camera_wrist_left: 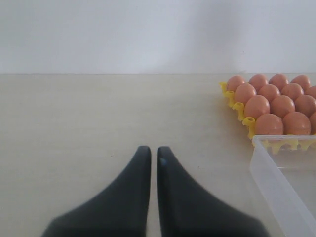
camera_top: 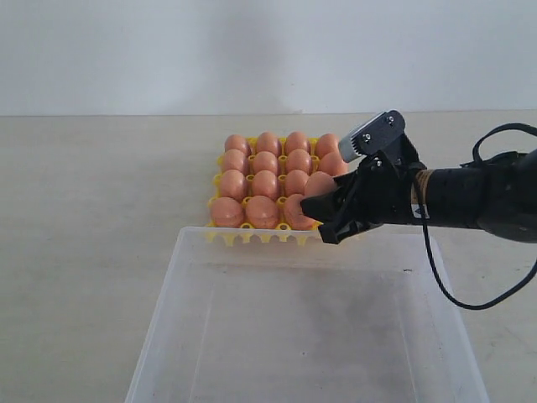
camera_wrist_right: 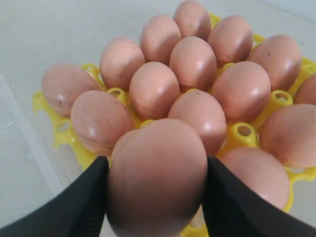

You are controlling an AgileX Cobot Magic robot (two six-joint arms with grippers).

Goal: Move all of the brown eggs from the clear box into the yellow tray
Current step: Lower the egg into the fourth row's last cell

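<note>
Final placement, I'd say: right gripper (camera_top: 324, 219) clamps a brown egg (camera_wrist_right: 157, 173) just above the yellow tray (camera_wrist_right: 242, 132), clear box (camera_top: 294, 336) in front of the tray looks emptied; next, lower gently into the cup underneath, then release.

Behind box (camera_top: 294, 336), tray (camera_wrist_right: 271, 111) with eggs (camera_top: 265, 185)

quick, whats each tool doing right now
left tool: closed, holding nothing
right tool: closed on a brown egg
</note>
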